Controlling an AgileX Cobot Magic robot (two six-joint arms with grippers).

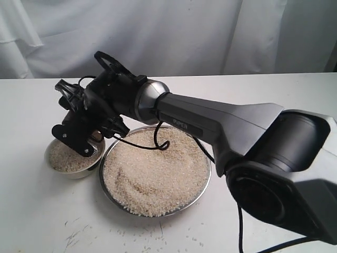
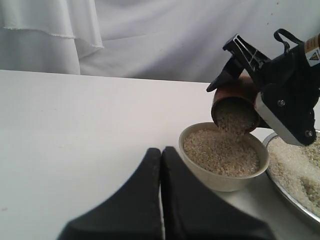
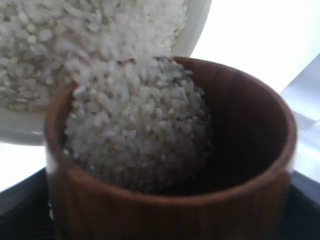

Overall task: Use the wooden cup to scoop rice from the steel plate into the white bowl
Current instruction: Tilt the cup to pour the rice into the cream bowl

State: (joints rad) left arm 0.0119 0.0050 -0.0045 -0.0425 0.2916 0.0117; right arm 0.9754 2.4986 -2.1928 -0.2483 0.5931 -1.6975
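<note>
Two arms belong to this robot, but the outside camera shows only the right one. It reaches across to the left side. Its right pincer (image 1: 79,122) is clamped on the small round cup of shiny red-brown wood (image 2: 232,97), with a black finger on each side.

The wooden cup is tipped with its mouth down, just above the small, thick-rimmed, cream-white bowl (image 2: 220,181). Small off-white grains of rice (image 2: 231,122) are falling from the cup into the bowl. The white bowl is filled with rice close to its rim. In the right wrist camera, a heap of rice sits at the cup's lip, with the bowl's rice right past it.

The bowl sits on the white surface (image 1: 37,211), just beside the wide, flat, round plate of shiny steel (image 1: 103,184). I cannot tell if they touch. The steel plate is piled with rice, and the pile has a dip on the side near the bowl. A few loose grains (image 1: 158,240) lie on the surface in front of the plate. A thin black cable (image 1: 158,143) hangs from the arm over the plate's far edge.

The left pincer (image 2: 161,200) has its two black fingers pressed together, and the bowl is near, ahead of it. White cloth (image 1: 184,37) hangs behind everything.
</note>
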